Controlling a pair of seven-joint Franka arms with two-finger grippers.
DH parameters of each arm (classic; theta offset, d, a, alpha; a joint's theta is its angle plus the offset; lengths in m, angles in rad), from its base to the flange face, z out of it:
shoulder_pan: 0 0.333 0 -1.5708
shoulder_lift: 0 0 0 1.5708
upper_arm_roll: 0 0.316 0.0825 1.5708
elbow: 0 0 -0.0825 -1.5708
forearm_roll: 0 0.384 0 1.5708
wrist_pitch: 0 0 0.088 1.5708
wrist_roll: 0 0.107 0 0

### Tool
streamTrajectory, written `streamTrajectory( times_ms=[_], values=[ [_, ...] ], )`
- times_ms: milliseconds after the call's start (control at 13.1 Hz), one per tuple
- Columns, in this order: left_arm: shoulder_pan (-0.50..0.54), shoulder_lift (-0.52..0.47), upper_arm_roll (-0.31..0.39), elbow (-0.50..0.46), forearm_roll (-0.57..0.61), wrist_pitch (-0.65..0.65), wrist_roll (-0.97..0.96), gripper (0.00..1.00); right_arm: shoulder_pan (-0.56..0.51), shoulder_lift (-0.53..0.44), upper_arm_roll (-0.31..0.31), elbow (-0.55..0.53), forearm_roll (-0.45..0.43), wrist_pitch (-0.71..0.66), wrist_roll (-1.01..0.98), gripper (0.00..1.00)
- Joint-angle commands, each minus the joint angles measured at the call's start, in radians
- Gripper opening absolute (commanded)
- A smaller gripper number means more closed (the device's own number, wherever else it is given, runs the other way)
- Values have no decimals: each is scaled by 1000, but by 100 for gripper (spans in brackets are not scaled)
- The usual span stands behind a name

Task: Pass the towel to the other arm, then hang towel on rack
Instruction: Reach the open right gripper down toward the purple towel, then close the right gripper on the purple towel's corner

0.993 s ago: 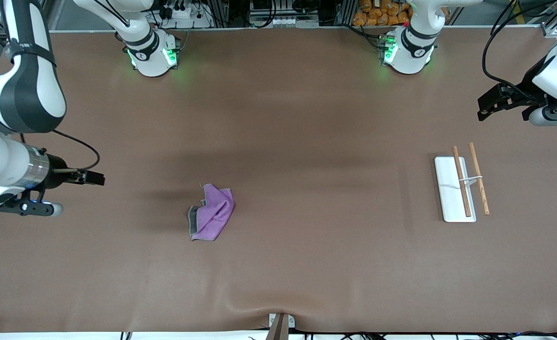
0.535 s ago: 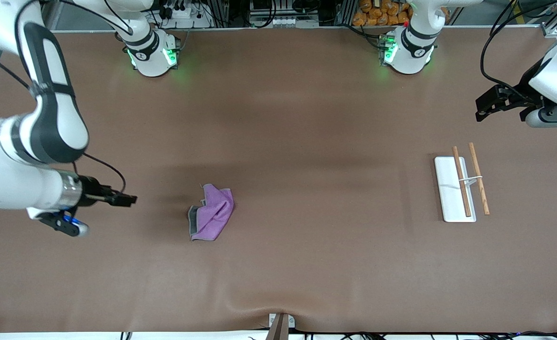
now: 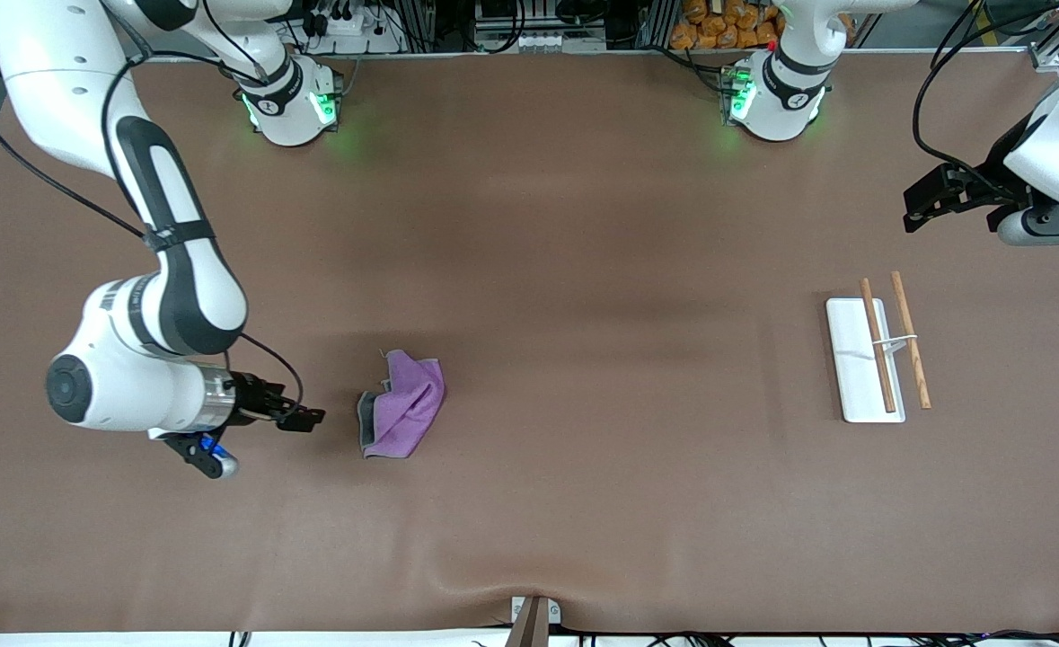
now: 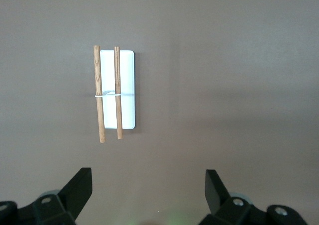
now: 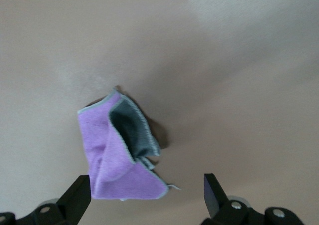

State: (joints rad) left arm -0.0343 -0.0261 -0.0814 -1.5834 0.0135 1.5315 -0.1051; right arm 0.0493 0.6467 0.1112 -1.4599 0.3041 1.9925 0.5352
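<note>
The left gripper [image 4: 148, 187] hangs with its two black fingers [image 4: 79, 187] spread wide apart, nothing between them. Out ahead of the fingertips, well apart from them, the rack [image 4: 115, 89] lies on the brown table [image 4: 239, 85], offset toward one finger instead of centred in the gap. Its white base carries two wooden rods side by side, joined by a thin white crossbar; one rod overhangs the base's edge.

brown table [image 3: 583, 225], perhaps cluttered shelving [image 3: 529, 22]

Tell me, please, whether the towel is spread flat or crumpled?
Crumpled: the towel lies bunched on the table, purple folds overlapping, grey underside showing.
</note>
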Motion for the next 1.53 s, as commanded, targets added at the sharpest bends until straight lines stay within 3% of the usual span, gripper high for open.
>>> streamTrajectory(
  times_ms=[0,229,458,1145,1451],
  values=[
    [4,-2,2,-4,9,-2,7,100,14,37,-1,20,75,35,20,99],
    [5,0,2,-4,9,-2,7,100,44,80,-1,18,96,112,20,88],
    [7,8,2,-12,9,9,7,100,79,117,-1,18,124,172,22,70],
    [8,14,2,-17,9,18,8,100,110,168,-5,1,122,232,9,68],
    [8,20,2,-17,9,18,9,100,129,172,-5,-5,121,238,14,53]
  ],
)
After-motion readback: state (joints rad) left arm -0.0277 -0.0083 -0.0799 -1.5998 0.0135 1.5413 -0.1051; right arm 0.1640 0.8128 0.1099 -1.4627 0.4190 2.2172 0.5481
